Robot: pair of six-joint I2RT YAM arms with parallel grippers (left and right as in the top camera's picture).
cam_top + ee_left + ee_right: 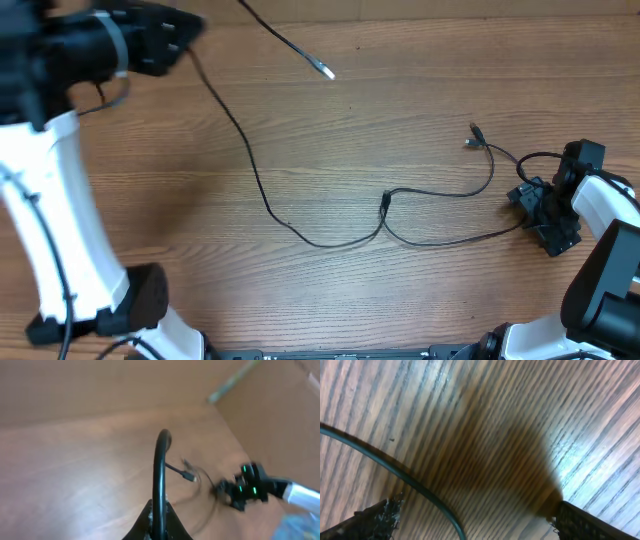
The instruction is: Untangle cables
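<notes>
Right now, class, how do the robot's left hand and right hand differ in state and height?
The left hand is shut on a cable; the right hand is open, gripping nothing. The left hand hangs high above the table; the right hand sits low, close to it. Both are black, two-fingered hands.

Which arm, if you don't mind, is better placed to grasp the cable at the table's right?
Right, likely: the right end effector stands open over that cable; the left end effector is far off, shut on a lifted cable.
</notes>
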